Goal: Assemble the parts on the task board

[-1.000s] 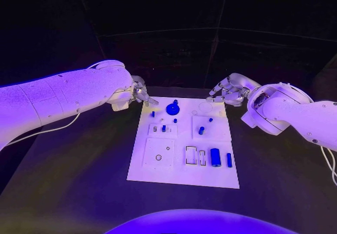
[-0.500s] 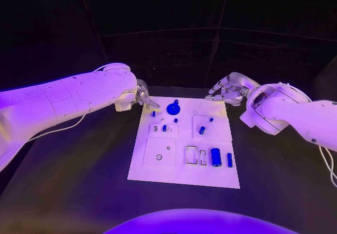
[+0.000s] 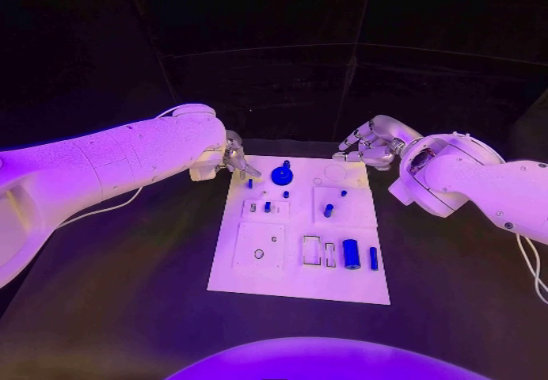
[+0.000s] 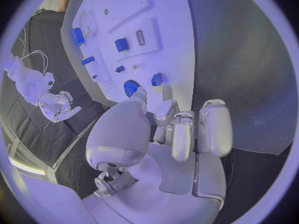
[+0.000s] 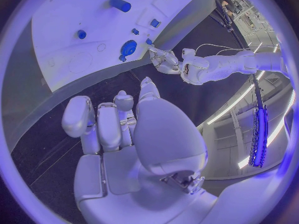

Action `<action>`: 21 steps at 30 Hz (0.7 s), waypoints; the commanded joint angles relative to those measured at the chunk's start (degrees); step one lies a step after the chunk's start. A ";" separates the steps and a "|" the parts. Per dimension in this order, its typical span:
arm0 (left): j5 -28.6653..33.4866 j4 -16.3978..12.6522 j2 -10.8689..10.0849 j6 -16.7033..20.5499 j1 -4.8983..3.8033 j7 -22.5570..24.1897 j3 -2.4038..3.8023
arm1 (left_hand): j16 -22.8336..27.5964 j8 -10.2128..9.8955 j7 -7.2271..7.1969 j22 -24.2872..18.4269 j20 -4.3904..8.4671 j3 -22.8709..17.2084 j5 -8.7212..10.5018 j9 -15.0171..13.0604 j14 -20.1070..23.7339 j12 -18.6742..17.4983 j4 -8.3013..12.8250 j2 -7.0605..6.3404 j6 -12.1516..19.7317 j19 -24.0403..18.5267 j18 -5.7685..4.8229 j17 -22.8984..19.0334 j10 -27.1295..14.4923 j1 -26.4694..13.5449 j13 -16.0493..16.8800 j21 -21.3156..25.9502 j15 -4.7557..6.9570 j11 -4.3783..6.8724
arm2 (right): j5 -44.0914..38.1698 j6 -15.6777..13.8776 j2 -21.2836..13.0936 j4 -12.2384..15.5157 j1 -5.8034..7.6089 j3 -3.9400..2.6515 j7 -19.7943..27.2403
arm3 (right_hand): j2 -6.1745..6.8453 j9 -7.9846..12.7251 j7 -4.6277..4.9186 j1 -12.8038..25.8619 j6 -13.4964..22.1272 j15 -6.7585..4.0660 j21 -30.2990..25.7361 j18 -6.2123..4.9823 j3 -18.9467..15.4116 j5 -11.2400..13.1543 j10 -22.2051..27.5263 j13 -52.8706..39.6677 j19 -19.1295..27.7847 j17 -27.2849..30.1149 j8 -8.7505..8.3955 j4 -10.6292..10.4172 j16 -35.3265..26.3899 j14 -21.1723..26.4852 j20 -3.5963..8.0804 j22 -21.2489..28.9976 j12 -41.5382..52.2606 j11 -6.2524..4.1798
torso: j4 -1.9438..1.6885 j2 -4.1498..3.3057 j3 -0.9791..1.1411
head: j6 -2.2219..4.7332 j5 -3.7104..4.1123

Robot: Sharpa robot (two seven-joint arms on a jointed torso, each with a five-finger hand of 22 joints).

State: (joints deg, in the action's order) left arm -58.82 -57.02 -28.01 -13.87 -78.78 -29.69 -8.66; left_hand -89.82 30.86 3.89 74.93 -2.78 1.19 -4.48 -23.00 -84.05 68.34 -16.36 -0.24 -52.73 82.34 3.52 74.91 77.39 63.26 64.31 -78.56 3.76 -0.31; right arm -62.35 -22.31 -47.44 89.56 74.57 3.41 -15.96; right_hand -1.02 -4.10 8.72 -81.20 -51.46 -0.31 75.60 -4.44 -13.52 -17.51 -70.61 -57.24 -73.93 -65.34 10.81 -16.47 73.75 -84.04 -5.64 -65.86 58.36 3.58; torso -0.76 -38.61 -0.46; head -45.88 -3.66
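tabletop [image 3: 137, 269]: black; carries the task board at its middle
task board [image 3: 286, 281]: white plate, long axis running away from the robot; far edge lies between the two hands
left hand [image 3: 232, 157]: hovers at the board's far left corner, just over its edge; in the left wrist view the fingers [image 4: 212, 127] are bent forward side by side and the thumb stands apart, nothing between them; reads as empty and loosely spread
right hand [image 3: 367, 146]: hovers at the board's far right corner, just off the edge; in the right wrist view the fingers [image 5: 96, 124] lie close together with nothing held; whether fully spread or half curled I cannot tell
blue cylinder [image 3: 351, 255]: largest loose part, near right of board, long axis along the board's length; well apart from both hands
round blue part [image 3: 282, 177]: stands at the far end of the board, just toward the robot and inward from the left hand
small blue pieces [image 3: 328, 211]: scattered mid-board, too small to tell their shapes
key relation: round blue part is nearer the left hand than the right; judged that the left hand is better placed to reach it, moving inward over the board
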 commanded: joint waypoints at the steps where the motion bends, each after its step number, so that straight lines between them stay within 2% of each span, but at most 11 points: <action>1: -0.64 0.30 0.28 -1.34 0.03 1.09 0.03 | -0.18 0.30 0.07 1.75 0.02 0.52 -0.04 0.13 -5.95 0.29 0.08 -0.03 -0.57 0.46 -0.01 15.09 0.11 0.80 0.11 -0.29 -0.10 0.55 | 0.26 -0.66 0.08 0.02 0.12 -0.04 0.18 | -0.44 0.07 -0.03 -0.09 0.56 -0.36 -0.37 -1.00 -0.34 -0.31 0.30 0.06 0.43 0.08 0.31 -0.04 -0.34 -1.12 -0.07 0.08 -0.05 0.07 | -0.01 0.00 -0.02 | -0.01 0.02; 21: -0.64 1.46 1.20 -1.84 0.37 1.17 0.03 | -0.18 0.73 -0.23 2.38 0.25 0.94 -0.17 0.63 -5.95 0.73 0.62 0.90 -1.40 0.78 -0.15 15.09 0.47 3.77 0.40 -0.69 0.12 0.82 | 0.26 -0.35 0.36 -0.13 0.12 -0.04 0.18 | -0.48 0.06 -0.03 -0.13 0.56 -0.37 -0.37 -1.00 -0.36 -0.48 0.25 -0.02 0.41 0.02 0.34 -0.04 -0.31 -1.13 -0.07 0.06 0.03 0.07 | -0.03 0.01 0.00 | -0.19 -0.02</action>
State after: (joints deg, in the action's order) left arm -59.02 -55.65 -26.91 -14.75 -78.36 -29.05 -8.66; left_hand -89.82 31.30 3.68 74.92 -2.43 1.97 -4.48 -22.41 -84.05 68.84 -15.88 0.73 -53.77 82.69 3.52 74.91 77.81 66.52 64.64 -79.03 3.76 0.11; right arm -62.18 -22.32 -47.12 89.40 74.56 3.40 -15.96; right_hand -1.02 -4.11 8.71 -81.20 -51.46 -0.31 75.60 -4.44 -13.51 -17.85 -70.61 -57.25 -73.93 -65.34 10.81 -16.47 73.75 -84.04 -5.64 -65.87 58.35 3.59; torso -0.80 -38.59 -0.47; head -46.05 -3.66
